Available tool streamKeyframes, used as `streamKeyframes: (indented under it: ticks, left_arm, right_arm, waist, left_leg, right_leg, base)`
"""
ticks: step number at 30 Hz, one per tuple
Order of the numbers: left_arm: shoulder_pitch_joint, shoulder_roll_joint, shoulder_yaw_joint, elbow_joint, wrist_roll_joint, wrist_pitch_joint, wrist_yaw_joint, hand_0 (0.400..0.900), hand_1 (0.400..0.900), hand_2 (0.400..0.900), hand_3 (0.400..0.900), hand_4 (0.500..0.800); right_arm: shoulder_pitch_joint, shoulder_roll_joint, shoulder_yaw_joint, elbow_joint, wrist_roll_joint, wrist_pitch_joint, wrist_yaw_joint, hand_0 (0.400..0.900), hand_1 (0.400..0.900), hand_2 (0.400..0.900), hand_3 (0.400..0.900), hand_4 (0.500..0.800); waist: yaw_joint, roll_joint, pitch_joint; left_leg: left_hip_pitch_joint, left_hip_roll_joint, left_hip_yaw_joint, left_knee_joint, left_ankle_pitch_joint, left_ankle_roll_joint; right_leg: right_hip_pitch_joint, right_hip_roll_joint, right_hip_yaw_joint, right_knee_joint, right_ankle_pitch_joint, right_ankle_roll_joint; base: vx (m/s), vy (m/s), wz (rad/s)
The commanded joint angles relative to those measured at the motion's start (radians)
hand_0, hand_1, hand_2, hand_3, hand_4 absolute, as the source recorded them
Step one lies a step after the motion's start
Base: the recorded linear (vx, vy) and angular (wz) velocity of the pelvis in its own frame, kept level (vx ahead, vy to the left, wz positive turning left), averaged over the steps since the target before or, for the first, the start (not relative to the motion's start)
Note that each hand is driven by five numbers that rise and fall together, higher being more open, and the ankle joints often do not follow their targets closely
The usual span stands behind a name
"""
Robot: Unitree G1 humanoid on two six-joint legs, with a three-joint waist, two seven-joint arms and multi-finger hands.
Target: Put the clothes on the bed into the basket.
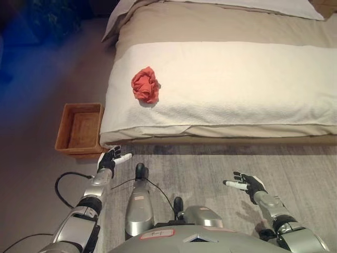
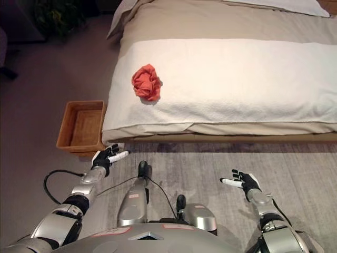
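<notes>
Both hands, left (image 1: 109, 159) and right (image 1: 249, 184), hang empty, fingers spread, short of the bed (image 1: 253, 84). Cloth (image 1: 145, 84) lies on the bed; basket (image 1: 80, 128) stands beside it. Overreaching risks a missed grasp.

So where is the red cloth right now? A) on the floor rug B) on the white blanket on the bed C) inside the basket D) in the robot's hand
B: the red cloth lies crumpled on the white blanket on the bed; the basket on the floor holds nothing, and the left robot hand and right robot hand are both open and hold nothing.
</notes>
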Motion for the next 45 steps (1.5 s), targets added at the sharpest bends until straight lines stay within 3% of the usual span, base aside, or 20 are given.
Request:
streamKeyframes:
  ticks: [1,6,7,8,9,12,13,14,15,17,19,21,24,28,31,34,38,42,45]
  left_arm:
    - [-0.017,0.039,0.04,-0.127,-0.001,-0.081,0.016,0.9,0.9,0.9,0.9,0.8]
    - [-0.023,0.053,0.018,-0.162,0.009,-0.084,0.019,0.9,0.9,0.9,0.9,0.8]
    - [-0.024,0.053,0.018,-0.162,0.009,-0.084,0.019,0.9,0.9,0.9,0.9,0.8]
    - [-0.034,0.056,0.012,-0.162,0.013,-0.086,0.02,0.9,0.9,0.9,0.9,0.8]
    - [-0.037,0.064,0.007,-0.173,0.028,-0.086,0.02,0.9,0.9,0.9,0.9,0.8]
    - [-0.022,0.074,0.008,-0.199,0.035,-0.083,0.015,0.9,0.9,0.9,0.9,0.8]
    - [-0.009,0.078,0.014,-0.217,0.042,-0.08,0.013,0.9,0.9,0.9,0.9,0.8]
    - [-0.008,0.078,0.013,-0.217,0.042,-0.08,0.014,0.9,0.9,0.9,0.9,0.8]
    - [0.007,0.08,0.017,-0.251,0.04,-0.077,0.008,0.9,0.9,0.9,0.9,0.8]
    - [0.014,0.086,0.024,-0.275,0.043,-0.072,0.003,0.9,0.9,0.9,0.9,0.8]
    - [0.015,0.092,0.031,-0.284,0.05,-0.066,-0.003,0.9,0.9,0.9,0.9,0.8]
    - [0.008,0.092,0.031,-0.284,0.05,-0.065,-0.008,0.9,0.9,0.9,0.9,0.8]
    - [-0.016,0.083,0.011,-0.265,0.054,-0.067,-0.017,0.9,0.9,0.9,0.9,0.8]
    - [-0.024,0.075,0.0,-0.254,0.073,-0.071,-0.023,0.9,0.9,0.9,0.9,0.8]
    - [-0.023,0.074,-0.001,-0.234,0.105,-0.067,-0.021,0.9,0.9,0.9,0.9,0.8]
    - [-0.03,0.074,-0.01,-0.207,0.141,-0.064,-0.014,0.9,0.9,0.9,0.9,0.8]
    - [-0.05,0.078,-0.027,-0.175,0.2,-0.051,-0.002,0.9,0.9,0.9,0.9,0.8]
    - [-0.123,0.09,-0.069,-0.125,0.272,-0.048,0.036,0.9,0.9,0.9,0.9,0.8]
    - [-0.221,0.091,-0.119,-0.077,0.349,-0.034,0.097,0.9,0.9,0.9,0.9,0.8]
  right_arm:
    - [0.0,-0.059,0.005,-0.029,-0.013,-0.049,-0.002,0.9,0.9,0.9,0.9,0.8]
    - [-0.017,-0.054,0.016,-0.051,-0.024,-0.045,0.001,0.9,0.9,0.9,0.9,0.8]
    - [-0.018,-0.053,0.015,-0.051,-0.024,-0.045,0.001,0.9,0.9,0.9,0.9,0.8]
    - [-0.027,-0.051,0.014,-0.055,-0.024,-0.044,0.002,0.9,0.9,0.9,0.9,0.8]
    - [-0.033,-0.046,0.009,-0.068,-0.031,-0.041,0.0,0.9,0.9,0.9,0.9,0.8]
    - [-0.06,-0.037,0.013,-0.07,-0.035,-0.036,0.007,0.9,0.9,0.9,0.9,0.8]
    - [-0.069,-0.034,0.012,-0.077,-0.038,-0.032,0.012,0.9,0.9,0.9,0.9,0.8]
    - [-0.067,-0.034,0.012,-0.077,-0.038,-0.032,0.013,0.9,0.9,0.9,0.9,0.8]
    - [-0.072,-0.032,0.01,-0.078,-0.044,-0.026,0.016,0.9,0.9,0.9,0.9,0.8]
    - [-0.069,-0.029,0.01,-0.092,-0.047,-0.021,0.022,0.9,0.9,0.9,0.9,0.8]
    - [-0.065,-0.024,0.009,-0.082,-0.048,-0.017,0.025,0.9,0.9,0.9,0.9,0.8]
    - [-0.057,-0.026,0.005,-0.081,-0.042,-0.014,0.029,0.9,0.9,0.9,0.9,0.8]
    - [-0.026,-0.033,-0.022,-0.082,-0.031,-0.015,0.036,0.9,0.9,0.9,0.9,0.8]
    - [0.018,-0.035,-0.049,-0.075,-0.028,-0.014,0.041,0.9,0.9,0.9,0.9,0.8]
    - [0.034,-0.032,-0.058,-0.066,-0.029,-0.015,0.048,0.9,0.9,0.9,0.9,0.8]
    - [0.053,-0.027,-0.065,-0.067,-0.03,-0.015,0.051,0.9,0.9,0.9,0.9,0.8]
    - [0.063,-0.025,-0.07,-0.053,-0.028,-0.016,0.051,0.9,0.9,0.9,0.9,0.8]
    - [0.046,-0.038,-0.057,-0.048,-0.036,-0.018,0.043,0.9,0.9,0.9,0.9,0.8]
    - [0.057,-0.05,-0.06,-0.073,-0.031,-0.026,0.027,0.9,0.9,0.9,0.9,0.8]
  waist:
    - [0.032,0.005,-0.068]
    - [0.038,0.002,-0.106]
    - [0.044,0.008,-0.107]
    - [0.047,0.001,-0.116]
    - [0.047,-0.019,-0.135]
    - [0.064,-0.043,-0.163]
    - [0.083,-0.034,-0.169]
    - [0.077,-0.045,-0.168]
    - [0.093,-0.022,-0.164]
    - [0.074,0.003,-0.145]
    - [0.063,0.018,-0.13]
    - [0.036,0.017,-0.114]
    - [-0.014,0.024,-0.1]
    - [-0.088,-0.018,-0.09]
    - [-0.102,-0.042,-0.091]
    - [-0.114,-0.06,-0.096]
    - [-0.122,-0.073,-0.111]
    - [-0.137,-0.075,-0.108]
    - [-0.161,-0.079,-0.096]
  left_leg:
    - [-0.07,-0.003,-0.003,-0.052,0.166,0.042]
    - [-0.077,-0.015,0.042,-0.02,0.168,0.067]
    - [-0.083,-0.006,0.043,-0.017,0.173,0.068]
    - [-0.084,-0.011,0.064,-0.009,0.171,0.074]
    - [-0.077,-0.036,0.1,0.025,0.134,0.097]
    - [-0.071,-0.077,0.136,0.09,0.062,0.135]
    - [-0.064,-0.071,0.161,0.105,0.04,0.148]
    - [-0.059,-0.085,0.159,0.107,0.03,0.147]
    - [-0.005,-0.102,0.176,0.104,-0.003,0.175]
    - [0.063,-0.122,0.163,0.085,-0.023,0.207]
    - [0.127,-0.149,0.147,0.072,-0.051,0.235]
    - [0.19,-0.169,0.134,0.054,-0.079,0.239]
    - [0.231,-0.176,0.094,0.049,-0.102,0.219]
    - [0.306,-0.208,0.029,0.036,-0.153,0.196]
    - [0.351,-0.218,0.008,0.026,-0.189,0.19]
    - [0.385,-0.216,0.002,0.011,-0.212,0.184]
    - [0.393,-0.206,0.007,0.01,-0.238,0.174]
    - [0.359,-0.161,0.013,-0.003,-0.219,0.149]
    - [0.318,-0.116,0.03,-0.017,-0.205,0.12]
  right_leg:
    - [0.061,0.012,0.094,0.052,-0.089,0.199]
    - [0.107,-0.056,0.107,0.06,-0.145,0.225]
    - [0.102,-0.049,0.113,0.056,-0.136,0.226]
    - [0.109,-0.067,0.112,0.056,-0.136,0.24]
    - [0.11,-0.127,0.104,0.081,-0.129,0.277]
    - [0.073,-0.205,0.108,0.165,0.015,0.335]
    - [0.034,-0.228,0.101,0.216,0.105,0.358]
    - [0.04,-0.24,0.092,0.224,0.089,0.358]
    - [-0.018,-0.282,0.024,0.367,0.226,0.346]
    - [-0.074,-0.267,0.025,0.539,0.298,0.329]
    - [-0.138,-0.282,0.004,0.629,0.325,0.32]
    - [-0.227,-0.304,-0.033,0.616,0.257,0.305]
    - [-0.306,-0.293,-0.057,0.484,0.198,0.301]
    - [-0.325,-0.279,0.03,0.239,0.249,0.345]
    - [-0.318,-0.26,0.082,0.13,0.272,0.368]
    - [-0.334,-0.239,0.064,0.089,0.304,0.379]
    - [-0.297,-0.228,0.04,0.033,0.274,0.373]
    - [-0.312,-0.204,0.019,0.006,0.269,0.368]
    - [-0.341,-0.196,-0.009,-0.007,0.255,0.36]
  base:
    - [0.22,0.125,-0.36]
    - [0.2,0.185,-0.25]
    - [0.16,0.162,-0.24]
    - [0.23,0.223,-0.41]
    - [0.37,0.29,-0.58]
    - [0.31,0.23,-0.64]
    - [0.18,0.16,-0.54]
    - [0.24,0.308,-0.45]
    - [0.26,0.336,0.01]
    - [0.26,0.416,0.05]
    - [0.21,0.304,0.06]
    - [0.26,0.154,0.37]
    - [0.3,-0.01,0.85]
    - [0.29,-0.098,0.6]
    - [0.22,-0.069,0.11]
    - [0.19,-0.071,0.19]
    - [0.1,-0.064,0.05]
    - [0.0,-0.095,0.04]
    - [-0.04,-0.097,0.16]
